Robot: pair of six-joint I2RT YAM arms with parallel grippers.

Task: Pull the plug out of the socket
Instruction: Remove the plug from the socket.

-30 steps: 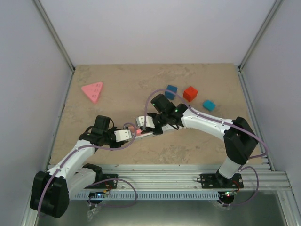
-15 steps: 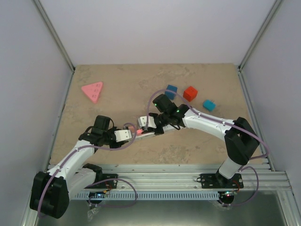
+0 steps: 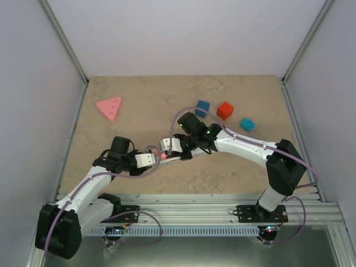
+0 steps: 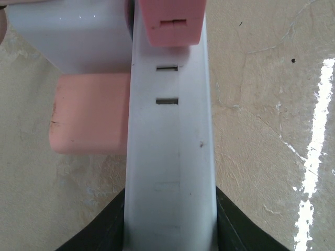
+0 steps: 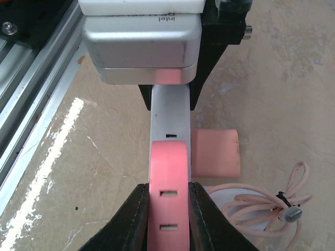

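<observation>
The socket is a long white strip with slot pairs, held above the table between both arms. My left gripper is shut on its near end, with the dark fingers pressed to both sides. A pink plug with two slots is held over the strip's middle part. My right gripper is shut on this plug. In the top view the left gripper and the right gripper face each other closely.
A flat pink block lies near the strip's side, next to a white body with a coiled pink cord. Farther back are a pink triangular block and blue, red and teal cubes. A metal rail runs along the near edge.
The right wrist has stayed in place. Both grips look unchanged and the left arm has not moved.
</observation>
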